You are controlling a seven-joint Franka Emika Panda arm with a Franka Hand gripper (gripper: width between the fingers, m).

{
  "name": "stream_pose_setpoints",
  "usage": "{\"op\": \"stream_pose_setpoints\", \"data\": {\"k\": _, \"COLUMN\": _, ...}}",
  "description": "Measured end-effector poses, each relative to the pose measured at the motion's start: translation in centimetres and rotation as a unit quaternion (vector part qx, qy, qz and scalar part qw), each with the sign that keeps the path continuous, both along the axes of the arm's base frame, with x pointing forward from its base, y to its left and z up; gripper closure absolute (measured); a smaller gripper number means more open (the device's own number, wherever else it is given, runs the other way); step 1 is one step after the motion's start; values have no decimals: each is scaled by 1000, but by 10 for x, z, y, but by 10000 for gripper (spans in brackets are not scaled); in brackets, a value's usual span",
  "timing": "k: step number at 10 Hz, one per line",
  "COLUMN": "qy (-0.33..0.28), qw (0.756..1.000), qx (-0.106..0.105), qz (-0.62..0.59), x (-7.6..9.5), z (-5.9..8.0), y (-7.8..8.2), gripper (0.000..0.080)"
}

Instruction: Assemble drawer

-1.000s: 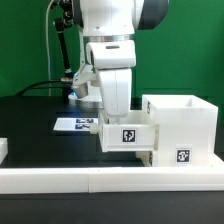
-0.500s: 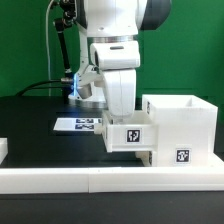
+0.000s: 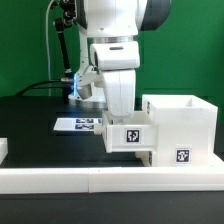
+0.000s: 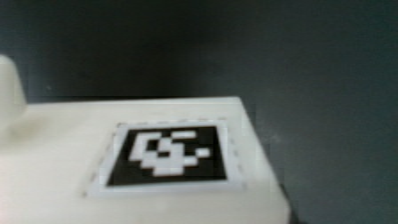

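The exterior view looks level from low at the table's front edge, just beyond the white border rail (image 3: 100,178), facing the arm and the green backdrop. The wrist view sits very close, blurred, looking down on a tagged white tray (image 4: 169,155). Both views share that tray (image 3: 128,135), centre frame.

A white robot arm (image 3: 112,25) stands upright at centre of the exterior view, its wrist pointing straight down. The gripper (image 3: 122,117) hangs low at its end; its fingers are hidden, so whether they are open or closed cannot be told
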State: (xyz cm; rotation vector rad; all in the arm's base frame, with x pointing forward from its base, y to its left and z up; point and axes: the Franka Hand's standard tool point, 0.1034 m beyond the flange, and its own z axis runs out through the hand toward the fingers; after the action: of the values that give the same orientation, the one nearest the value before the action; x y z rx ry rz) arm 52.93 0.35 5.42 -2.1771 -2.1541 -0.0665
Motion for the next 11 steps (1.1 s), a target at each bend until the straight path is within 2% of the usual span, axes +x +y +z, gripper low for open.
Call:
{"op": "stream_pose_setpoints", "data": {"k": 6, "qy": 1, "qw": 1000, "qx": 0, "qz": -13, "x": 0, "z": 0, "y": -1, "gripper": 757}}
{"op": "stream_pose_setpoints", "data": {"k": 11, "qy": -6, "qw": 1000, "qx": -2, "qz": 23, "x": 1, "z": -1, "y": -1, "gripper": 757}}
